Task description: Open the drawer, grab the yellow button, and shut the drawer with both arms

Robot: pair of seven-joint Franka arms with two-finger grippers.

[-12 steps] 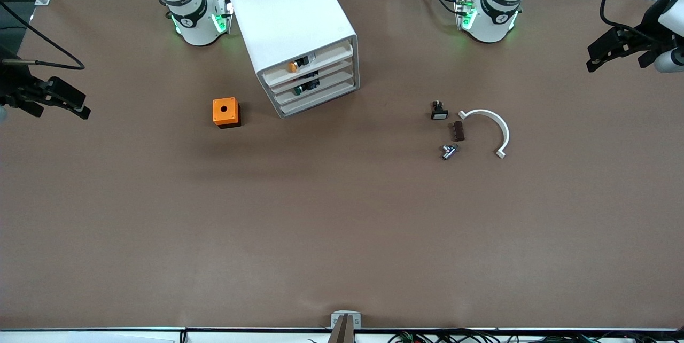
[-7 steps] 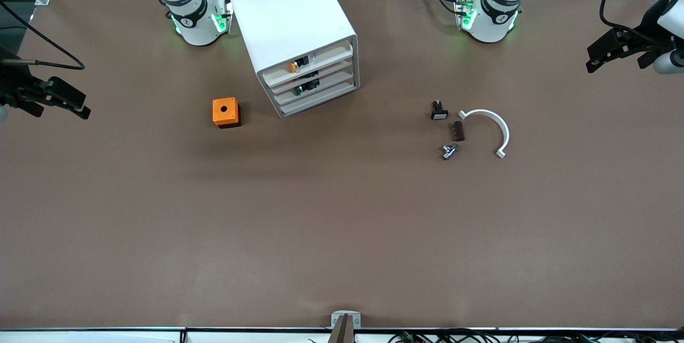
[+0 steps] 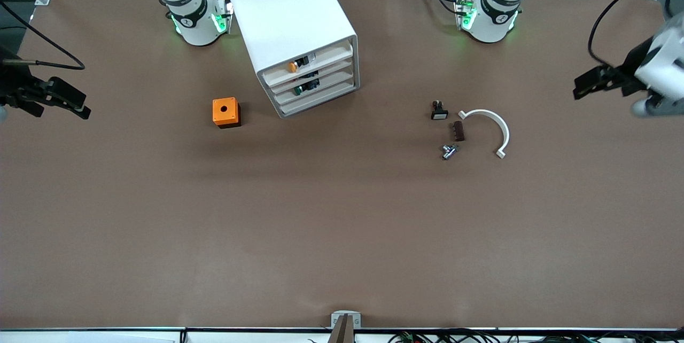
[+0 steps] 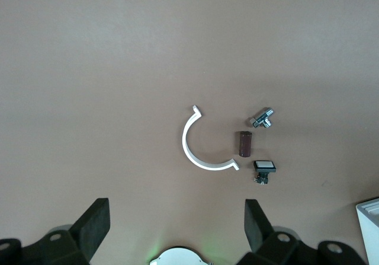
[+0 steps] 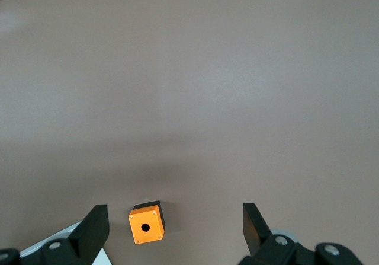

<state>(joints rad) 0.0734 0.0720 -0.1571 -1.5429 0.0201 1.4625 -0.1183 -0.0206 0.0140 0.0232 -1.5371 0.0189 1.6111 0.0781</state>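
The white cabinet (image 3: 291,22) stands between the two arm bases. Its top drawer (image 3: 326,58) sits pushed in. The button (image 3: 292,67), with its orange cap, shows at that drawer's front. My left gripper (image 3: 587,84) hangs open and empty over the left arm's end of the table, apart from the cabinet. In the left wrist view (image 4: 176,229) its fingers (image 4: 95,226) stand wide apart. My right gripper (image 3: 80,106) hangs open and empty over the right arm's end of the table. In the right wrist view (image 5: 174,229) it is also wide open.
A green-capped button (image 3: 297,89) sits in the second drawer. An orange square box with a hole (image 3: 226,112) (image 5: 146,223) lies beside the cabinet. A white curved piece (image 3: 494,126) (image 4: 198,149), a brown block (image 3: 458,131), a metal fitting (image 3: 449,151) and a small black switch (image 3: 438,111) lie toward the left arm's end.
My left gripper has shifted inward over the table from its end and turned a little. My right arm has not moved. The drawer and button are unchanged.
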